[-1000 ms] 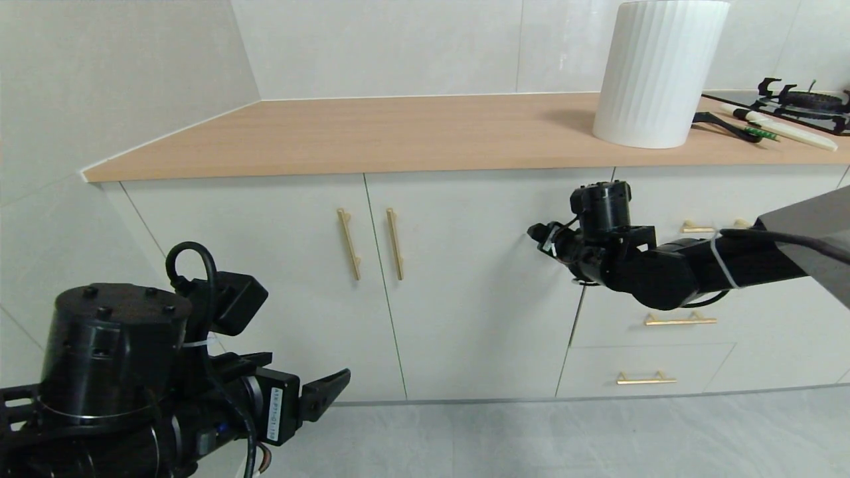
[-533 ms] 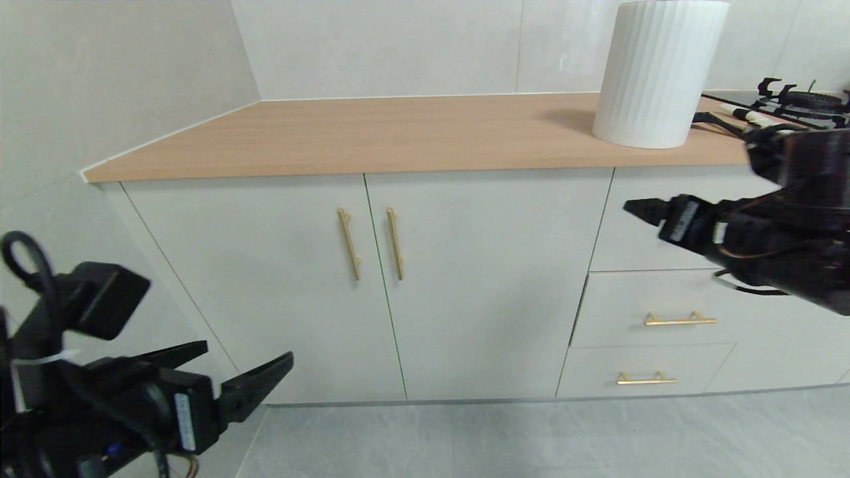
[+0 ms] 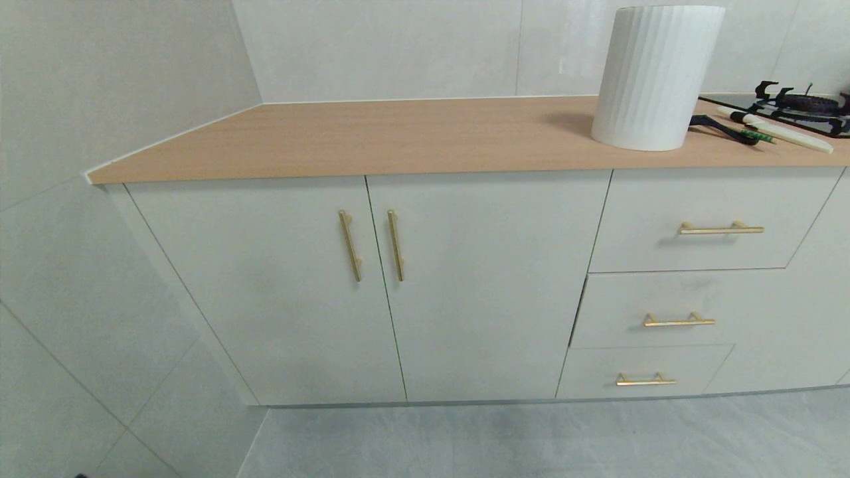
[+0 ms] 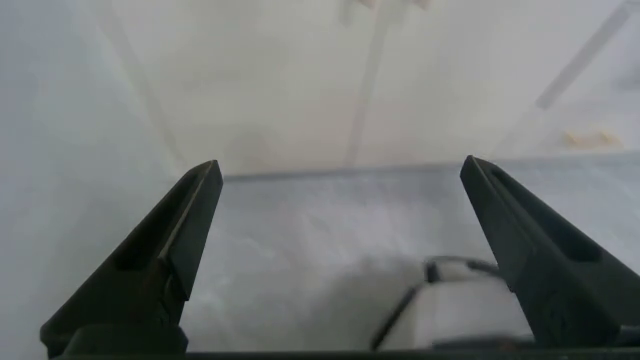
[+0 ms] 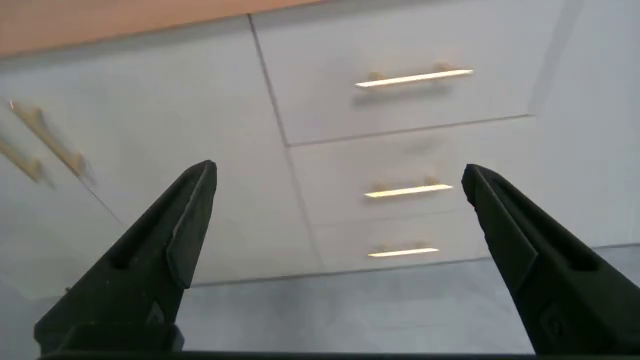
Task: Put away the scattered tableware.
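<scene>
On wood counter (image 3: 398, 139): ribbed cylinder (image 3: 654, 73) (white)

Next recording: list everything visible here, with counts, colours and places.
Wooden countertop: 1, light brown, above the cabinets.
Ribbed cylindrical container: 1, white, upright on the countertop.
Slim black utensil: 1, black, lying right of the container.
Long cream utensil: 1, cream, beside the black one.
Hob grate: 1, black, counter's far right.
Cabinet doors: 2, off-white, shut, below the counter.
Drawers: 3, off-white, shut, right of the doors.
Bar handles: 5, gold, two on doors, three on drawers.
Left end effector: 1, black, open, over the grey floor.
Right end effector: 1, black, open, facing the drawers.
</scene>
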You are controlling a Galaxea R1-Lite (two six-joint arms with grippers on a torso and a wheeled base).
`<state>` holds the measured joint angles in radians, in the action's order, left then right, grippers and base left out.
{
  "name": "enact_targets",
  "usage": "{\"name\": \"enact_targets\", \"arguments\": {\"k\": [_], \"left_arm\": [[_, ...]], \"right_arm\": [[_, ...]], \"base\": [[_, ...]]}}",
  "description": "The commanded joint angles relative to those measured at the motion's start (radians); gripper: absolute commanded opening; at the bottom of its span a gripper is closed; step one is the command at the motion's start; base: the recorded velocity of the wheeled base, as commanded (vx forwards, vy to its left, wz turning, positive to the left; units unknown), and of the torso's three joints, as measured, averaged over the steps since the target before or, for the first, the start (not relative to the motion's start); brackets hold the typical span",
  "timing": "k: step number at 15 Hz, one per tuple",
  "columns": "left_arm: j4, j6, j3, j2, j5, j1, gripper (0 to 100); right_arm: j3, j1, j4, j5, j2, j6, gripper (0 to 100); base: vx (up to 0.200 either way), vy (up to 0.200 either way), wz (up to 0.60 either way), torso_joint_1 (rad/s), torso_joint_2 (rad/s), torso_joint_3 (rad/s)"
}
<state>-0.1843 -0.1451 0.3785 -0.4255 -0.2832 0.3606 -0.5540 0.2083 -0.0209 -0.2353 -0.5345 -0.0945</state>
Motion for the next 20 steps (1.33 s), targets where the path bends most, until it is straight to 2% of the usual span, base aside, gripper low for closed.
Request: {"name": "enact_targets", "arguments": {"k": [1,3,4,6,7,9,10,11,12,13,14,15,16,19,20], "left_arm": [[-0.031,0.032,-0.004,0.185,-0.001,-0.097,100],[-0.057,0.090,-0.035,0.291,0.002,-0.210,100],[-0.064,0.116,-0.056,0.332,-0.005,-0.232,100],[-0.063,0.082,-0.096,0.327,-0.111,-0.232,100],[-0.061,0.071,-0.109,0.327,-0.136,-0.236,100],[-0.060,0.048,-0.119,0.327,-0.146,-0.269,100],[-0.061,0.053,-0.142,0.366,-0.133,-0.333,100],[-0.063,0.104,-0.184,0.426,-0.108,-0.361,100],[-0.040,0.114,-0.239,0.426,-0.120,-0.364,100],[0.037,0.111,-0.296,0.426,-0.125,-0.364,100],[0.123,0.122,-0.331,0.426,-0.102,-0.364,100],[0.193,0.150,-0.366,0.426,-0.037,-0.364,100],[0.230,0.160,-0.379,0.426,0.036,-0.364,100],[0.197,0.137,-0.379,0.426,0.219,-0.364,100],[0.184,0.141,-0.379,0.426,0.242,-0.364,100]], "right_arm": [[0.039,-0.036,-0.183,-0.001,0.353,0.085,100],[0.045,-0.095,-0.205,-0.030,0.433,0.122,100],[0.059,-0.106,-0.205,-0.048,0.435,0.121,100],[0.071,-0.201,-0.212,-0.056,0.487,0.147,100],[0.115,-0.214,-0.211,-0.050,0.525,0.187,100],[0.184,-0.213,-0.191,-0.110,0.533,0.191,100],[0.243,-0.213,-0.152,-0.133,0.533,0.156,100],[0.287,-0.213,-0.116,-0.133,0.533,0.151,100],[0.322,-0.213,-0.080,-0.133,0.533,0.148,100],[0.370,-0.213,-0.033,-0.133,0.533,0.148,100],[0.407,-0.213,0.025,-0.133,0.533,0.148,100],[0.442,-0.213,0.093,-0.131,0.533,0.151,100],[0.467,-0.213,0.136,-0.128,0.533,0.154,100],[0.549,-0.213,0.168,-0.079,0.533,0.154,100],[0.554,-0.213,0.159,-0.062,0.533,0.153,100]], "base": [[0.000,0.000,0.00,0.000,0.00,0.000],[0.000,0.000,0.00,0.000,0.00,0.000],[0.000,0.000,0.00,0.000,0.00,0.000],[0.000,0.000,0.00,0.000,0.00,0.000],[0.000,0.000,0.00,0.000,0.00,0.000],[0.000,0.000,0.00,0.000,0.00,0.000],[0.000,0.000,0.00,0.000,0.00,0.000],[0.000,0.000,0.00,0.000,0.00,0.000],[0.000,0.000,0.00,0.000,0.00,0.000],[0.000,0.000,0.00,0.000,0.00,0.000],[0.000,0.000,0.00,0.000,0.00,0.000],[0.000,0.000,0.00,0.000,0.00,0.000],[0.000,0.000,0.00,0.000,0.00,0.000],[0.000,0.000,0.00,0.000,0.00,0.000],[0.000,0.000,0.00,0.000,0.00,0.000]]}}
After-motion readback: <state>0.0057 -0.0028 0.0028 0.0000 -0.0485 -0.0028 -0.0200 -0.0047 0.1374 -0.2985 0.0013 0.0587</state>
